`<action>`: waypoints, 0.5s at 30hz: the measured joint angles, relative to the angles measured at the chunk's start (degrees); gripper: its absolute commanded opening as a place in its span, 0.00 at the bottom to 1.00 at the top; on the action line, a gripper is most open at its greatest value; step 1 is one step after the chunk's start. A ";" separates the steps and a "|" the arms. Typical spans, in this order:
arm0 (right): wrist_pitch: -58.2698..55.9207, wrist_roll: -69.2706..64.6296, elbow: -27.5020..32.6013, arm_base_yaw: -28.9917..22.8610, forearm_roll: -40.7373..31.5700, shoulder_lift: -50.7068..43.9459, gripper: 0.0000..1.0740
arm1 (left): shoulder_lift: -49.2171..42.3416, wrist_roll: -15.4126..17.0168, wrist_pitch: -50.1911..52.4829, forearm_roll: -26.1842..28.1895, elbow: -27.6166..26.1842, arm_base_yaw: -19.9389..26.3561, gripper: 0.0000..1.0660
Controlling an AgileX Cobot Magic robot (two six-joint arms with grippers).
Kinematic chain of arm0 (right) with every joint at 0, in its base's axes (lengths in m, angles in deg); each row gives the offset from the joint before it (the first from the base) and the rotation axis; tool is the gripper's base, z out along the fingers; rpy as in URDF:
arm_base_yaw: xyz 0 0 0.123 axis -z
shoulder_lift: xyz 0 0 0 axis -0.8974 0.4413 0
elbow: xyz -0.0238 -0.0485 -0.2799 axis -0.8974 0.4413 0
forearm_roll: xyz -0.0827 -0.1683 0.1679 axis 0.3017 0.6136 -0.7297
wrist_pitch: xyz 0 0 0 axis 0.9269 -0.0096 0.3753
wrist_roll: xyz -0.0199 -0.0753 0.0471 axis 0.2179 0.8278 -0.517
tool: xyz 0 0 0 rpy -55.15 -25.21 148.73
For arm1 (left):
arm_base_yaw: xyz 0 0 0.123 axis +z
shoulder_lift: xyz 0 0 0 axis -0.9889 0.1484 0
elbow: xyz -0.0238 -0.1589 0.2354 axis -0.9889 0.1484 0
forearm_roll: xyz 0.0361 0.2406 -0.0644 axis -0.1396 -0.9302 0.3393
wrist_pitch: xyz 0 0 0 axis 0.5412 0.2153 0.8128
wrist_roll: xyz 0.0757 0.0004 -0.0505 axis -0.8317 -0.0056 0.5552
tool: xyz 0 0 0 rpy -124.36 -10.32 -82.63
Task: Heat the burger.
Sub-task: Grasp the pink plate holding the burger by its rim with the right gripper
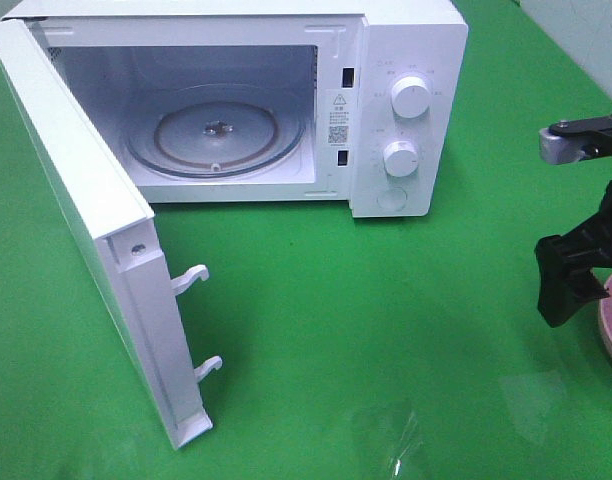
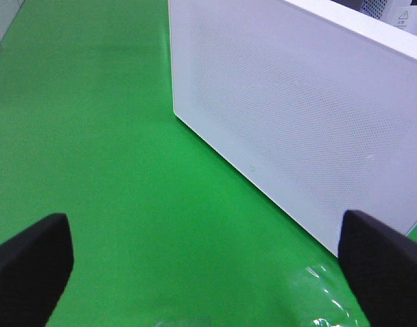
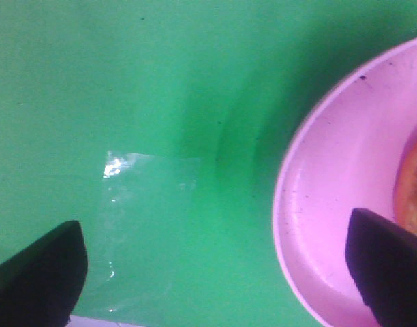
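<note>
Right tool (image 3: 214, 235) apart, left tool (image 2: 203, 225) apart; burger (image 3: 413, 180) mostly cut off, on pink plate (image 3: 317, 204).

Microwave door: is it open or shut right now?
Open. The door is swung wide, its latch hooks exposed, and the bare glass turntable inside is in plain view.

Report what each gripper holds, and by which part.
Nothing is held. The left gripper and the right gripper are both open and empty; the right one hangs by the pink plate.
</note>
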 measured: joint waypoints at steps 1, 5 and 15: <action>0.00 0.00 0.00 0.00 0.00 0.00 0.89 | 0.00 0.00 0.00 0.00 0.00 0.00 0.92; 1.66 0.00 1.32 3.50 1.03 0.11 0.87 | 0.00 0.00 0.00 0.00 0.00 0.00 0.92; 4.76 0.00 1.32 4.13 2.58 6.65 0.85 | 0.00 0.00 0.00 0.00 0.00 0.00 0.92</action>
